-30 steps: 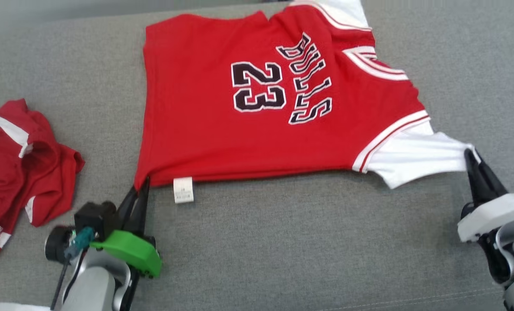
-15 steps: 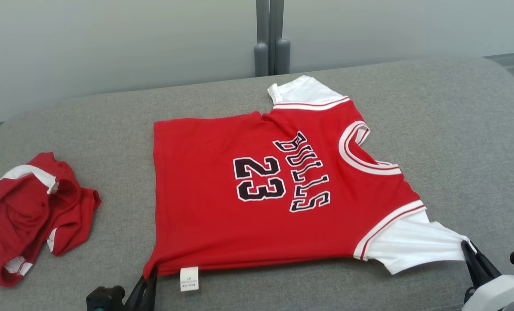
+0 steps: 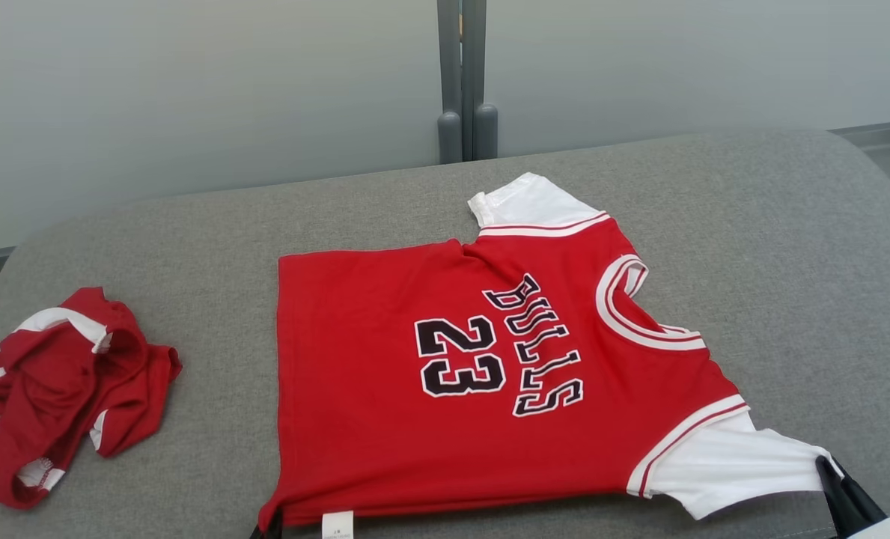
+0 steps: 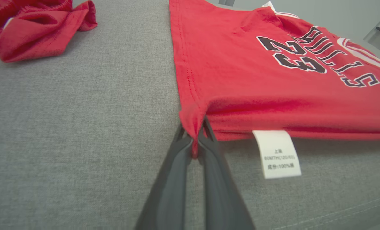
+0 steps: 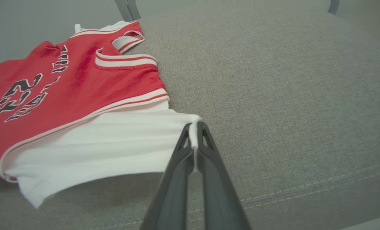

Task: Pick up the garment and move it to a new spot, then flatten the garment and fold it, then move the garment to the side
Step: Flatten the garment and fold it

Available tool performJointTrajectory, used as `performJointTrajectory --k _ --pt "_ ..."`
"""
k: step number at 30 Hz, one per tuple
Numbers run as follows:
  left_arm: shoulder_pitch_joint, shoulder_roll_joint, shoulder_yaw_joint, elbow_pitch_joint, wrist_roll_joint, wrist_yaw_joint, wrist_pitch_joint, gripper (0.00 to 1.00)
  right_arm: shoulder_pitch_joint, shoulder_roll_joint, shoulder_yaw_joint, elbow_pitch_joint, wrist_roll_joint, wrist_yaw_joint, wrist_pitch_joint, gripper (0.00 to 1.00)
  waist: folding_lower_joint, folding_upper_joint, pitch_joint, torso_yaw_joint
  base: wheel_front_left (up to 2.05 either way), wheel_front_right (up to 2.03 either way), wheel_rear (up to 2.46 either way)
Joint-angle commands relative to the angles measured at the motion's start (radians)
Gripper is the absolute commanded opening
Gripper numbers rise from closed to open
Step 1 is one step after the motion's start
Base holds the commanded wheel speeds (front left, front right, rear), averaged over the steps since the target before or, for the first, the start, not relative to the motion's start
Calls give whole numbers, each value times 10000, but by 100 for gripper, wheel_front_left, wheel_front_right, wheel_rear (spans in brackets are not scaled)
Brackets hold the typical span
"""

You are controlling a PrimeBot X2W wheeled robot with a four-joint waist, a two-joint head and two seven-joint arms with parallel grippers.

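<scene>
Grey couch point(image 3: 789, 262): jersey point(image 3: 370, 419) hem, sleeve clamped between jaws.

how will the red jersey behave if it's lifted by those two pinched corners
Probably floppy: the jersey bunches into folds where the left pincer and right pincer clamp it. Likely to sag between them. Seems light: thin fabric, lying flat.

Bare grey cushion point(image 3: 789, 247) lies open to the right of the spread red jersey point(image 3: 355, 419) and beyond its far edge, so there is wide passage there. On the left, a strip of bare cushion runs between the jersey and a crumpled red garment point(image 3: 63, 389), which takes up the far left. Behind the cushion a pale wall point(image 3: 190, 90) and a grey post point(image 3: 463, 75) close off the back. The near side, in front of the jersey's hem, is bare cushion.
</scene>
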Motion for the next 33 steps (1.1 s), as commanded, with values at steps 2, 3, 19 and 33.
performJointTrajectory --k 2,3,19,33 --pt "168 37 104 -271 35 34 1 0 181 -4 -293 -356 -90 -29 -26 0 1 -1 28 111 0 0 0" --pt "168 37 104 -271 35 34 1 0 181 -4 -293 -356 -90 -29 -26 0 1 -1 28 111 0 0 0" --pt "-1582 262 -1129 -875 89 30 1 0 -1784 884 -560 -481 -1607 -23 -26 0 1 -1 599 620 0 0 0" --pt "-3270 92 -1205 -18 309 30 1 0 -3943 1355 -994 905 -2567 -23 -26 0 1 -1 1731 908 0 0 0"
